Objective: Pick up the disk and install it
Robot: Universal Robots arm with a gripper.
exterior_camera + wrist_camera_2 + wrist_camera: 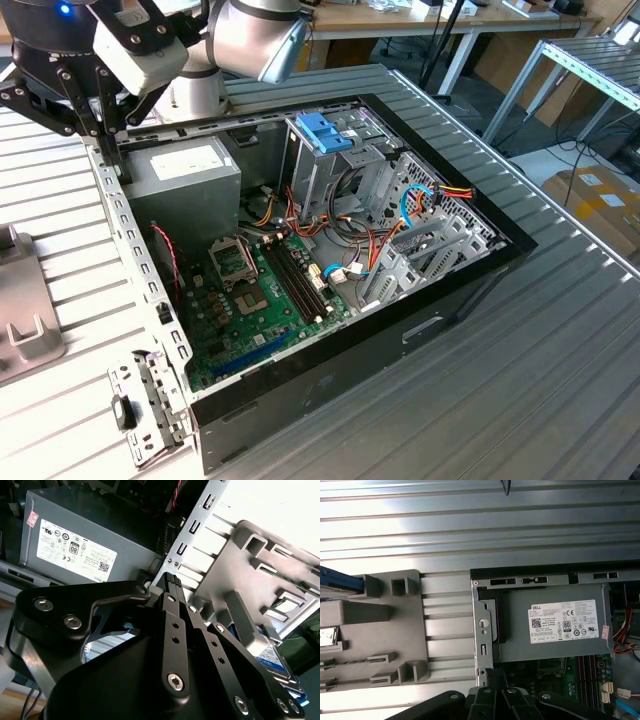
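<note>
The disk [272,659] sits in a grey plastic holder [260,575] on the table beside the open computer case; its white label with a blue band shows in the second wrist view. Its blue edge [340,583] peeks out at the holder's [375,625] end in the first wrist view. My black gripper [108,140] hangs above the case's rear corner by the power supply [185,170], apart from the disk. Its fingertips [172,581] stand together with nothing between them. The gripper [497,702] is over the case edge.
The open case [330,250] holds a motherboard [260,290], cables and a metal drive cage [335,170] topped by a blue bracket [325,130]. The grey holder [25,330] lies at the exterior view's left on the slatted metal table [520,380].
</note>
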